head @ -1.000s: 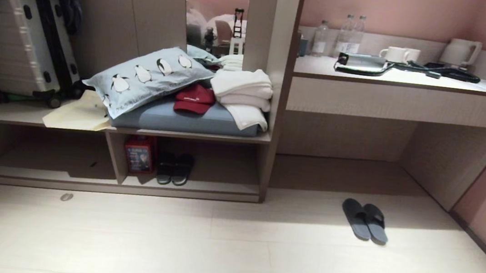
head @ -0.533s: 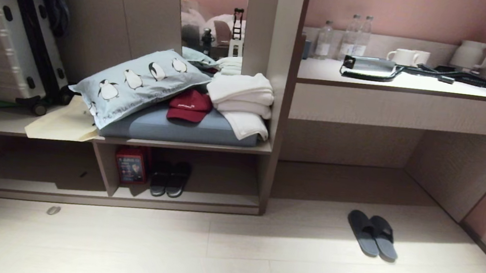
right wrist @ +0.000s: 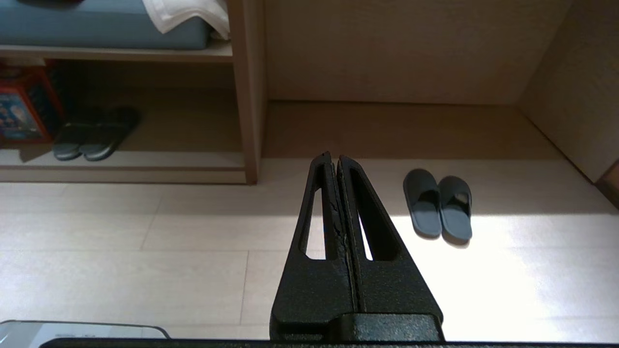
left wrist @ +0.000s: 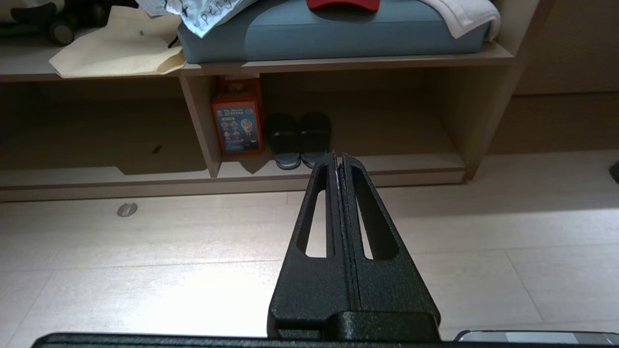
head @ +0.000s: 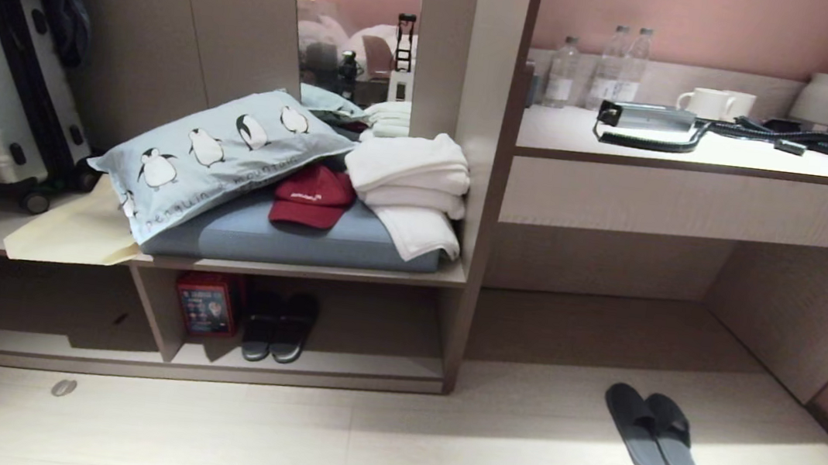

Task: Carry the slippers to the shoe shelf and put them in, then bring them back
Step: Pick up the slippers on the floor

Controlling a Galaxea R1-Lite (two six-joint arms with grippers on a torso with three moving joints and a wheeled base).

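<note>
The slippers (head: pixel 653 430) are sitting side by side on the pale floor (head: pixel 389 448), right of the shoe shelf (head: pixel 305 364) and just in front of the open recess under the bench (head: pixel 704 152), toes pointing toward the far wall. Nothing is touching them. The shoe shelf is the low cubby on the left, and its right compartment already has a black pair (head: pixel 277 326) next to a red box (head: pixel 207 304), tight against the upright divider (head: pixel 154 312). Neither arm shows up in the head view. From the wrist cams, the left claw (left wrist: pixel 337 155) is pressed together with nothing in it, hanging over the floor and aimed at the cubby with the black pair. The right claw (right wrist: pixel 333 155) is pressed together and empty too, over the floor with the grey slippers just off to one side of its tips. On top of the shelf unit there's a penguin pillow (head: pixel 212 155), a red cap (head: pixel 309 196) and folded white towels (head: pixel 411 185).
</note>
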